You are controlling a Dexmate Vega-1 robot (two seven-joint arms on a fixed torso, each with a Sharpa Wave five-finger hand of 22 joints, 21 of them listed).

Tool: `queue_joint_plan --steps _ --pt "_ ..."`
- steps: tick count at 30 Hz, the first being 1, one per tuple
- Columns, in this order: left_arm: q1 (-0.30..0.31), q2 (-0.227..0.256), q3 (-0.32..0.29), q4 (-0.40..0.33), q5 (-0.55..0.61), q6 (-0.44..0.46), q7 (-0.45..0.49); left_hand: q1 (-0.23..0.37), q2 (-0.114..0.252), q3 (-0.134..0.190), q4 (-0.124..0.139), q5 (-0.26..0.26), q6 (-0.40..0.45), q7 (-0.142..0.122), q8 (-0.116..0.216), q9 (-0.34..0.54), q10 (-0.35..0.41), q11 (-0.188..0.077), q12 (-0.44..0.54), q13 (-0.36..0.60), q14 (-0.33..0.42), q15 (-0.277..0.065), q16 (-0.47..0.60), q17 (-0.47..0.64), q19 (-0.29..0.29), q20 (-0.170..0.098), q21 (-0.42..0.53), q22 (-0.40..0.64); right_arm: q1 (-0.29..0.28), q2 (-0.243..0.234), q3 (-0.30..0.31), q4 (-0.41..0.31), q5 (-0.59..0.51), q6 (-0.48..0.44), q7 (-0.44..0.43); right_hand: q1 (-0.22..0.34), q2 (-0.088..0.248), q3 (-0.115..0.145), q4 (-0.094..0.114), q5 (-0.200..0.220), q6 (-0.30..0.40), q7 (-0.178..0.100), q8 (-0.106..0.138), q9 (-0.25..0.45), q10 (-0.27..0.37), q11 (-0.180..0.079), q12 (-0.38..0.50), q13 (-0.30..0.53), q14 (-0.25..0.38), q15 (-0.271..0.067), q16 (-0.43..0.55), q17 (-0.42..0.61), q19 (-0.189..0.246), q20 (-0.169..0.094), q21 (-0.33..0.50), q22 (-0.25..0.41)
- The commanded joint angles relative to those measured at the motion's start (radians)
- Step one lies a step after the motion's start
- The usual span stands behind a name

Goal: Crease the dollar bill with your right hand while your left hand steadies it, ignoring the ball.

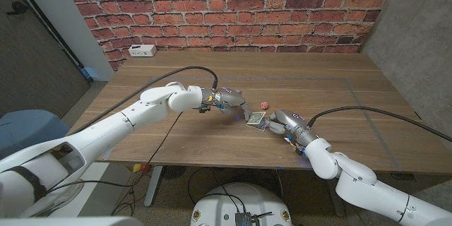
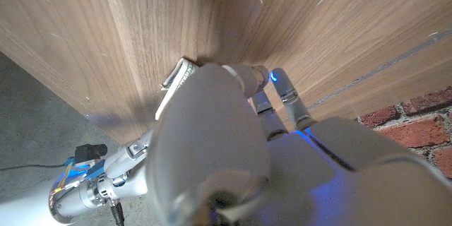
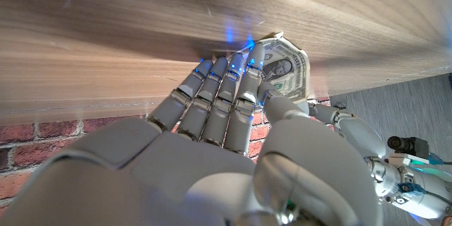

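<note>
Right hand (image 3: 212, 148) sits closest to the lens, back toward the wrist camera, fingers (image 3: 233, 88) stretched out side by side, the dollar bill (image 3: 286, 70) held between index finger and thumb. They clasp rather than press: the bill is pinched.

Dollar bill in the head view (image 1: 256, 119): mid-desk, between my two hands, portrait side up, one edge looking lifted or partly folded. Its long axis seems to run roughly across my right fingers, not along them, though the foreshortening makes this uncertain. It lies to the right of my right fingertips, between index finger and thumb.

Left hand (image 1: 233, 103) reaches in from the other side; in the left wrist view (image 2: 212, 134) its bulk hides its own fingertips, so I cannot tell whether those fingers are spread or closed, nor whether they bear on the note. The bill's corner (image 2: 178, 78) peeks out just beside that hand.

Both hands are about equally close to the bill; the right has the clearer contact.

Count: one bill, one small red ball (image 1: 263, 104) just beyond the bill, apart from both hands, and one white power strip (image 1: 143, 50) at the desk's (image 1: 339, 113) far corner.

Judgement: the crease depends on dragging the right fingertips across the fold line while the left pins the far end.
</note>
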Motion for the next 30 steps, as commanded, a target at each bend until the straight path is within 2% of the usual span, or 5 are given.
queue_joint_plan --steps 1,11,17,22,30 --pt "-0.010 -0.014 0.015 0.012 0.005 0.013 -0.009 0.014 0.005 -0.005 -0.003 0.008 -0.033 -0.004 0.000 0.002 -0.026 0.001 -0.003 0.001 0.001 -0.085 -0.005 0.006 -0.191 0.010 0.012 -0.006 -0.085 -0.038 0.102 -0.078 -0.019 0.005 -0.151 0.003 -0.020 0.006 -0.017 0.004 -0.027 -0.008 -0.009 -0.001 0.098 0.100 -0.006 0.003 0.040 0.026 -0.012 -0.014 0.006 0.016 0.006 -0.001" --pt "-0.007 -0.024 0.012 0.017 -0.035 -0.006 0.010 0.017 0.005 -0.009 -0.002 0.015 -0.114 -0.023 -0.003 0.000 -0.089 0.000 -0.010 0.000 -0.006 -0.078 -0.011 0.011 -0.193 0.010 0.013 -0.023 -0.119 -0.044 0.135 -0.080 -0.033 0.056 -0.191 0.004 -0.037 0.014 -0.036 0.006 -0.102 -0.026 -0.023 -0.002 0.054 0.086 -0.024 0.005 0.029 0.031 -0.036 -0.028 -0.003 0.023 -0.002 -0.002" --pt "0.021 -0.027 -0.031 0.042 -0.126 -0.084 0.105 0.029 -0.006 -0.017 -0.002 0.034 -0.208 -0.083 0.005 -0.003 -0.176 -0.001 -0.012 -0.008 -0.012 -0.071 -0.015 0.023 -0.187 0.012 0.014 -0.043 -0.102 -0.042 0.126 -0.048 -0.020 0.094 -0.152 0.003 -0.037 0.014 -0.037 0.006 -0.087 -0.022 -0.013 -0.002 0.067 0.093 -0.019 0.005 0.035 0.026 -0.035 -0.025 -0.003 0.022 -0.002 -0.002" --pt "0.039 -0.014 -0.042 0.007 -0.053 -0.083 0.162 -0.033 -0.008 -0.082 0.014 0.066 -0.451 -0.087 0.006 -0.004 -0.338 0.000 -0.006 -0.016 -0.048 -0.059 -0.036 0.040 -0.163 -0.006 -0.002 -0.057 -0.099 -0.042 0.127 -0.032 -0.014 0.123 -0.145 0.003 -0.036 0.012 -0.039 0.005 -0.061 -0.020 -0.002 -0.002 0.089 0.097 -0.010 0.006 0.046 0.023 -0.031 -0.021 0.000 0.020 -0.003 -0.002" --pt "0.016 -0.028 0.001 0.014 0.051 -0.078 0.145 -0.079 0.014 -0.106 0.011 0.069 -0.428 -0.085 0.024 -0.003 -0.346 -0.002 0.004 -0.018 -0.083 -0.040 -0.044 0.051 -0.172 -0.008 -0.009 -0.056 -0.104 -0.030 0.132 -0.022 -0.023 0.134 -0.159 0.005 -0.035 0.010 -0.041 0.005 -0.046 -0.015 0.002 -0.003 0.100 0.095 -0.006 0.006 0.049 0.017 -0.031 -0.020 0.001 0.017 -0.003 -0.002"
